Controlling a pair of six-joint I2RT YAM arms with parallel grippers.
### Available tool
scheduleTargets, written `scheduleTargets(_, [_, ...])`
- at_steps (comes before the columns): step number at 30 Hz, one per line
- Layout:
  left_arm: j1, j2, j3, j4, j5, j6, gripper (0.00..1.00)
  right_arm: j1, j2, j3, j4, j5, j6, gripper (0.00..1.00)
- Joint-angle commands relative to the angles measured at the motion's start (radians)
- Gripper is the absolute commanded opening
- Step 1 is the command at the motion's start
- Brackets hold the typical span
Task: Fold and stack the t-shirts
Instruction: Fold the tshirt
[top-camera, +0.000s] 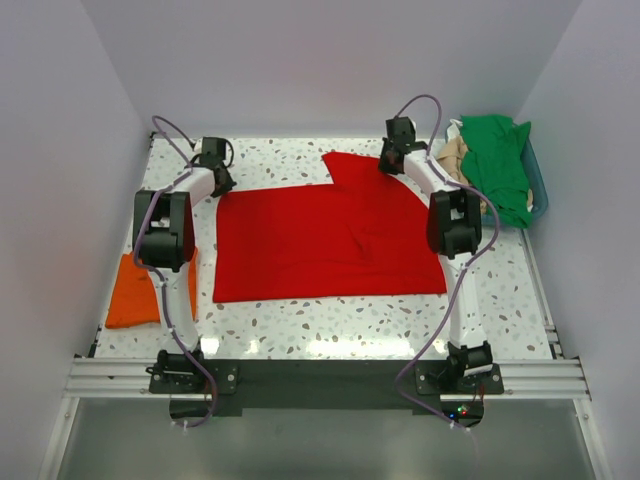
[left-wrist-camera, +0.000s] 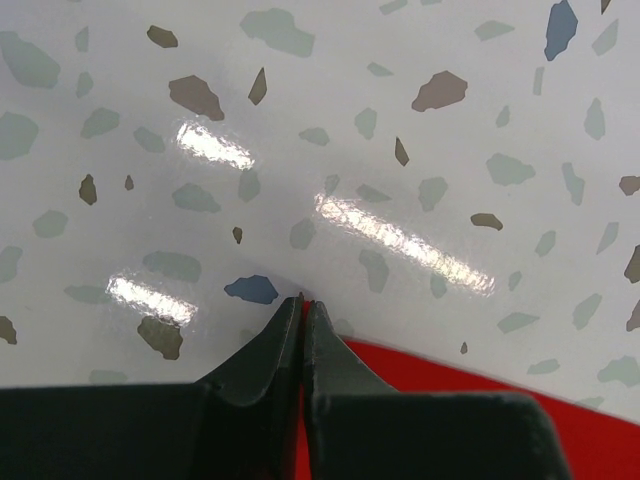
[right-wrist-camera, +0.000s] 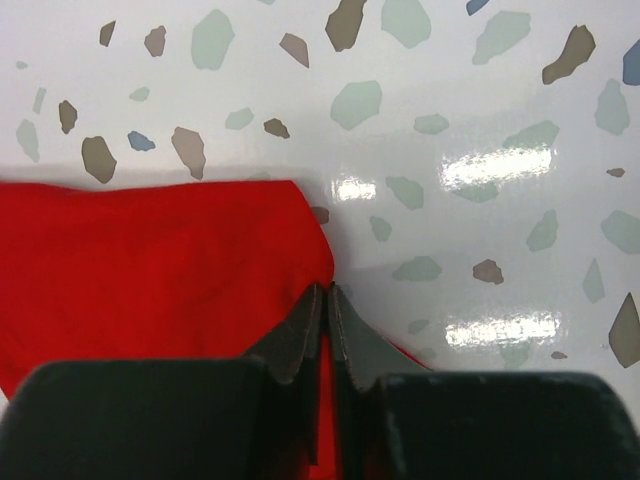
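On the speckled, white-walled desk (top-camera: 300, 320), a red t-shirt (top-camera: 330, 240) is pinched by the left tool (left-wrist-camera: 303, 300) and the right tool (right-wrist-camera: 327, 290).

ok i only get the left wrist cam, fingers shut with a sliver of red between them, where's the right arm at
Observer: The right gripper is at the far right corner of the red t-shirt, jaws together with red cloth between them.
Operator: shirt flat or bunched
Observer: Spread mostly flat across the middle of the table, with one sleeve sticking out at the far edge.
Operator: any other shirt out on the table
Observer: An orange t-shirt lies at the left edge, apart from the red one; it looks folded.
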Motion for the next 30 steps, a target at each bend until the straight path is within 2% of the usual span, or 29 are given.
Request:
scheduleTargets(1, [0.013,-0.015,0.026,0.033,0.024,0.006,0.0,0.007,-0.009,0.033,-0.036,0.027,-0.009,0.02])
scheduleTargets(12, [0.046,0.005,0.1,0.047,0.079,0.011,0.0,-0.036,-0.15,-0.007,0.062,-0.009,0.026,0.0])
scheduleTargets(21, [0.046,0.02,0.154,0.047,0.122,0.02,0.0,-0.072,-0.203,-0.016,0.061,-0.072,0.046,0.0])
scheduleTargets(30, [0.092,-0.065,0.072,0.057,0.153,0.0,0.0,-0.078,-0.379,-0.267,0.13,-0.085,0.061,0.0])
